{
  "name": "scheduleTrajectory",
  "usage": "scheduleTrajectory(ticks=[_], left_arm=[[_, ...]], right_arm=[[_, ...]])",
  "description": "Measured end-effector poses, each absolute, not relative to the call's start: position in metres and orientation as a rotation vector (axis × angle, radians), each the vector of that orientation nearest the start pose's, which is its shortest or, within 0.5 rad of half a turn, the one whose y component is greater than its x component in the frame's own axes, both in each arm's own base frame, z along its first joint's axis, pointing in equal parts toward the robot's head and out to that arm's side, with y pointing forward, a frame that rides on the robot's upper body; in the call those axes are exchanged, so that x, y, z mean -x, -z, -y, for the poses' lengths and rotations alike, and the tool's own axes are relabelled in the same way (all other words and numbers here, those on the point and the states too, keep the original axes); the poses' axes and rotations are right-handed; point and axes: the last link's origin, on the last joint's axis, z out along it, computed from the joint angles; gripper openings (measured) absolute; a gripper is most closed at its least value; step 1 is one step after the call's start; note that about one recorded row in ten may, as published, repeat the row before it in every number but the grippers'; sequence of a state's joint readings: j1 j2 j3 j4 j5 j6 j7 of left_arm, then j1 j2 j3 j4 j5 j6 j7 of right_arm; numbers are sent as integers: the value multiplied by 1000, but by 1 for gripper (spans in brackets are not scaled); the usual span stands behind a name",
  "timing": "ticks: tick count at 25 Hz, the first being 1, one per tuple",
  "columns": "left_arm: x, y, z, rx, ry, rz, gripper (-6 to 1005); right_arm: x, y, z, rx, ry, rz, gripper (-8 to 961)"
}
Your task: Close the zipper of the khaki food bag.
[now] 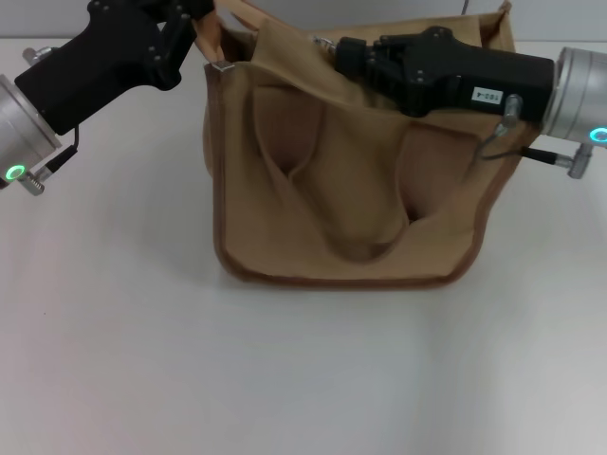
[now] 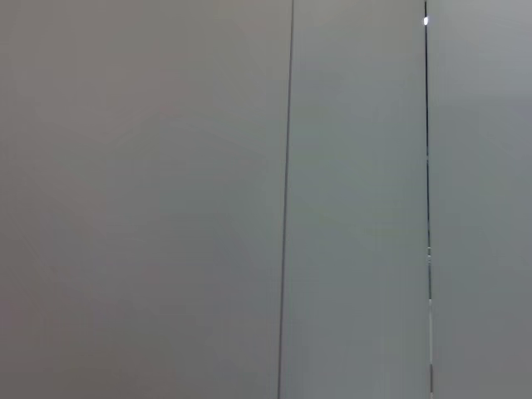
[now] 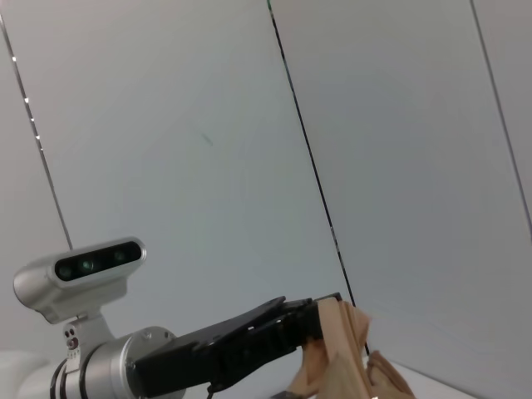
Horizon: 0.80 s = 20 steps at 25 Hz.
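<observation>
Left claw (image 1: pixel 194 24) apparently pinching khaki food bag (image 1: pixel 351 190) corner, right claw (image 1: pixel 332 52) at rim

A boxy khaki food bag (image 1: pixel 351 204) of tan canvas with darker brown piping stands upright near the far edge of the white counter (image 1: pixel 285 379), slightly right of centre. One wide handle loop (image 1: pixel 356 223) droops down its near face. The zipper along the top is hidden from sight.
</observation>
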<state>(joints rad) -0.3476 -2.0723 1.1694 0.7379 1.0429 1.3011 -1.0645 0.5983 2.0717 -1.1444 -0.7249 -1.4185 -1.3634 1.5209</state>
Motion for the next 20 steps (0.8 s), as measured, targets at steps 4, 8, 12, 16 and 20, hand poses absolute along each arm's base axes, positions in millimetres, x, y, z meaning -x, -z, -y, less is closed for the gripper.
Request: scheduleTrajectory(ticks=[4,8,12,16,20], left_arm=[[236,-30,-344,2167,1130,358,128],[248,-31,-341,2130,1126,394,129],[255,-34,-339,2107,1120,413,130],[262,-40,-337,2070,1111,419,131],[266,-44,-336,2049,1108,428,132]], right_arm=[[-168,4,-369,2673,-1023,-585,2],[-179,-3,-365,2658,-970,-624,2],[-186,-7,-363,2643,-948,-645,2],[-200,-18,-360,2620,-934,-693,2],[-205,-23,-357,2608,-946,-711,2]])
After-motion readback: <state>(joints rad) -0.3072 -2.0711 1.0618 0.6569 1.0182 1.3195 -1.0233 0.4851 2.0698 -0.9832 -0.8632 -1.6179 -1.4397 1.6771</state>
